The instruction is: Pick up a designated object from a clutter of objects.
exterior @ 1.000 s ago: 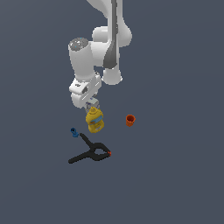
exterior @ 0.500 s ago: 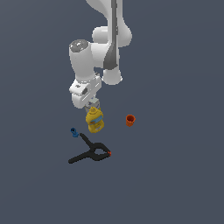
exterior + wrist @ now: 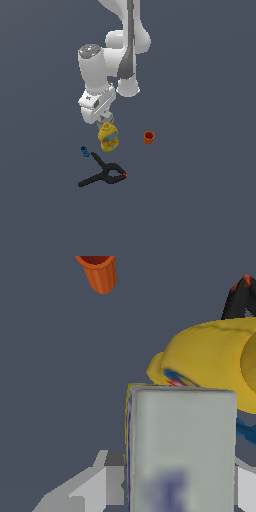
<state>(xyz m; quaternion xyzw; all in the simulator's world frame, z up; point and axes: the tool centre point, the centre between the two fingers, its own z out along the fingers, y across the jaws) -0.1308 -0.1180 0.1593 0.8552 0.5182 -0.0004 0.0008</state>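
Note:
The designated object, a grey-white carton (image 3: 182,431) with a yellow edge and blurred bluish print, fills the middle of the wrist view. My gripper (image 3: 180,481) has a finger against each of its sides and is shut on it. In the exterior view the gripper (image 3: 106,119) hangs just above the yellow bottle (image 3: 108,138), and the bottle hides most of the carton. The rest of the clutter of objects lies around it. The yellow bottle (image 3: 210,361) with its blue-red label lies right beside the carton, touching or nearly so.
A small orange cup (image 3: 148,137) stands toward the exterior view's right of the bottle, also seen as the cup (image 3: 100,273). A black spring clamp (image 3: 105,175) with a red tip lies nearer the camera, and a tiny blue piece (image 3: 85,151) sits beside it.

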